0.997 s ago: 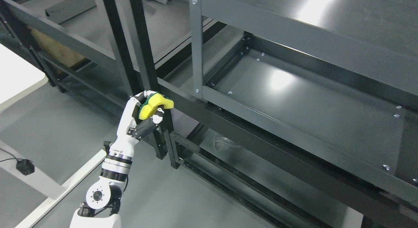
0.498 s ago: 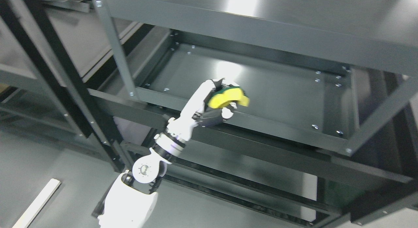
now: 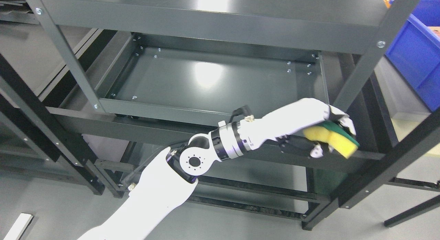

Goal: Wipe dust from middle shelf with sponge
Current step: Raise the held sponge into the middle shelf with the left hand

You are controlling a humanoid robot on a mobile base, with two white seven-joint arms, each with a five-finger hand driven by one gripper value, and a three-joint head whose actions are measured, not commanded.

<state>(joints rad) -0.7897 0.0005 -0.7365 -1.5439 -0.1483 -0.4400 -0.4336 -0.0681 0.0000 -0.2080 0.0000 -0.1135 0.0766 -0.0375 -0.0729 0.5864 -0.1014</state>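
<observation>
1. The left arm's shoulder end is cut off at the bottom edge; the right arm is out of view; the palm of the left robot hand [image 3: 323,131] faces down and away, so how far each finger wraps cannot be made out; the shelf unit's right front post is cut off at the right edge.
2. A blue bin [image 3: 417,51] at the upper right is cut by the picture's edge, and its contents cannot be told; a pale strip [image 3: 17,226] lies on the floor at the lower left, also cut off.
3. The top shelf [image 3: 213,21] overhangs the rear of the middle shelf [image 3: 213,78]; a bright glare spot sits on the middle shelf's surface; the right front post [image 3: 361,68] rises just beside the robot hand; the shelf's front rail runs under the forearm; further dark racks stand to the left.
4. The sponge [image 3: 331,137], yellow with a green layer on top, is pinched in the left robot hand, fingers curled over its green side and the thumb beneath; it sits at the middle shelf's front right corner, over the front rail; whether it touches the shelf cannot be told.
</observation>
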